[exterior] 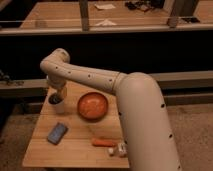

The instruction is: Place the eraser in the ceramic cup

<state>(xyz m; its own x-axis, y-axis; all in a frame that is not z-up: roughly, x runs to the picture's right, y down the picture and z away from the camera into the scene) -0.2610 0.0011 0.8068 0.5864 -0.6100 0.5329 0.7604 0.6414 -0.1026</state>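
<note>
Eraser: not made out anywhere in the frame; it may be hidden at the gripper or already in the cup, and which of these cannot be told.

Cup (59, 106): small, pale, plain cylinder with no handle seen, stood upright at the left-centre of the frame, near the far left corner of the table (80, 150). It is placed just left of the bowl (92, 105), apart from it. Its glazed, smooth look is judged consistent with ceramic.

Gripper (55, 99): held directly over the cup's mouth, at the end of the arm (115, 92) that sweeps in from the lower right. The fingertips are well above the rim; this position is judged to suit a drop into the narrow opening. Whether it is gripping, parted or closed cannot be told.

Bowl: wide, round, orange-red, shallow, with a matt inside; set at mid-table.

Blue-grey slab (57, 133): flat, rectangular with rounded corners, laid at an angle at the lower left of the table.

Orange stick (105, 142): long, carrot-like, laid flat at the lower centre, just beside a small pale object (119, 149) partly hidden by the arm.

Table: light wood, planked grain, square-edged.
</note>
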